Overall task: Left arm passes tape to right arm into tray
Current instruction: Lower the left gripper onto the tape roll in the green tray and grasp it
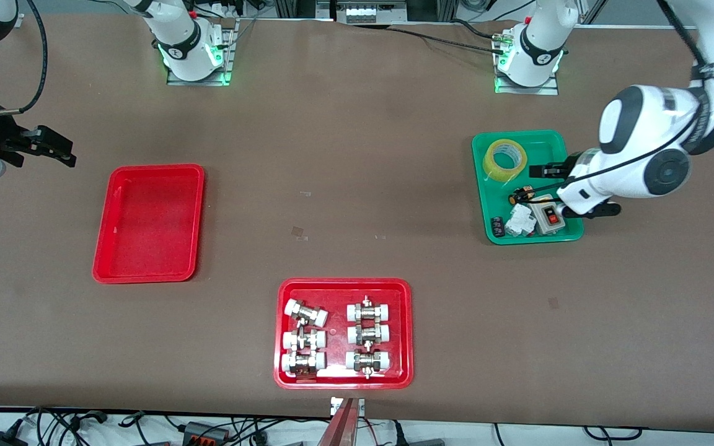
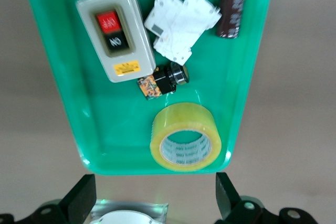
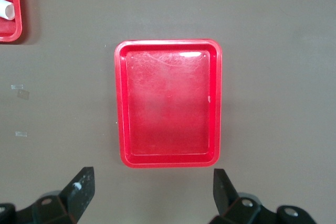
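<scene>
The tape (image 1: 505, 160) lies flat in the green tray (image 1: 552, 140) toward the left arm's end of the desk (image 1: 357, 186), sharing it with a grey switch box (image 1: 549, 217), a white part (image 1: 521, 220) and a small black part (image 1: 498, 227). The left end effector (image 1: 540, 171) hangs over that green tray with its 2 fingers apart, holding nothing. The right end effector (image 1: 59, 150) hovers over the desk beside the plain red tray (image 1: 149, 223), fingers likewise apart. A second red tray (image 1: 343, 332) with white-capped fittings sits nearest the front camera.

You have bare bench (image 1: 344, 186) between the green tray (image 1: 555, 139) at 3 o'clock and the tray (image 1: 104, 260) at 9; fittings tray (image 1: 282, 334) sits at 6.
</scene>
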`<action>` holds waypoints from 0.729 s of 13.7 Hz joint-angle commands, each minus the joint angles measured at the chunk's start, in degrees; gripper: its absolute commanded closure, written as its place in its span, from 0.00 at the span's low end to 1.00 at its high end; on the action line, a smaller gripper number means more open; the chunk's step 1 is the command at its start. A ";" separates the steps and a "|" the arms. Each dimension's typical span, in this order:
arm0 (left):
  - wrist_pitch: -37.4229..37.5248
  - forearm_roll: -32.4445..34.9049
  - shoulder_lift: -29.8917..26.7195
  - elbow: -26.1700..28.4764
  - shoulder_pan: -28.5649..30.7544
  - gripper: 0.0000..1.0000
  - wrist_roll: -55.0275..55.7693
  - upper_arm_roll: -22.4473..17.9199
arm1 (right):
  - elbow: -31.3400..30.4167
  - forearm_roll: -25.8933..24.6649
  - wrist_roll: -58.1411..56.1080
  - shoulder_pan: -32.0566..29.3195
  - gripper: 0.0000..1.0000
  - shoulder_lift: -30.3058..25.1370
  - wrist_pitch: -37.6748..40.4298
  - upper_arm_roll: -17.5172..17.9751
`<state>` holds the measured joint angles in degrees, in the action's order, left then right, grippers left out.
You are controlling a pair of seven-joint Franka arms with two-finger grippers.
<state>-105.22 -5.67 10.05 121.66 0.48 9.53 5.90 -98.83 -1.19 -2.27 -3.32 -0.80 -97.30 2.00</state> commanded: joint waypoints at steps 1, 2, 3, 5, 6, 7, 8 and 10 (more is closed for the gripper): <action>-9.80 -1.71 -0.66 10.94 0.57 0.00 0.67 -0.01 | 0.04 0.57 -0.28 0.07 0.00 -0.17 0.53 0.11; -10.35 -2.49 0.66 11.66 1.10 0.00 0.58 -0.01 | 0.39 0.31 -0.19 0.16 0.00 -0.17 0.44 0.11; -10.53 -3.11 1.80 11.93 1.89 0.00 0.23 -0.01 | 1.17 0.31 -0.19 0.24 0.00 -0.08 0.44 0.11; -10.62 -3.20 3.83 12.45 1.89 0.00 0.05 -0.01 | 1.62 0.22 -0.02 0.42 0.00 0.18 0.44 0.28; -10.97 -3.29 4.18 13.15 1.89 0.00 0.05 -0.01 | 1.62 0.22 -0.10 0.42 0.00 0.18 0.53 0.28; -12.28 -3.47 4.62 14.12 1.89 0.00 0.05 0.16 | 1.62 0.31 -0.19 0.42 0.00 0.27 0.44 0.28; -14.38 -3.64 4.89 15.52 1.89 0.00 0.05 0.25 | 1.62 0.31 -0.19 0.42 0.00 0.27 0.44 0.20; -16.51 -4.43 5.33 16.85 1.81 0.10 -0.04 0.43 | 1.62 0.31 -0.19 0.42 0.00 0.27 0.53 0.20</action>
<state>-119.51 -8.23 15.63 136.61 2.18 9.91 5.90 -98.07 -1.19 -2.27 -3.06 -0.70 -97.34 2.25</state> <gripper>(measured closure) 0.026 0.000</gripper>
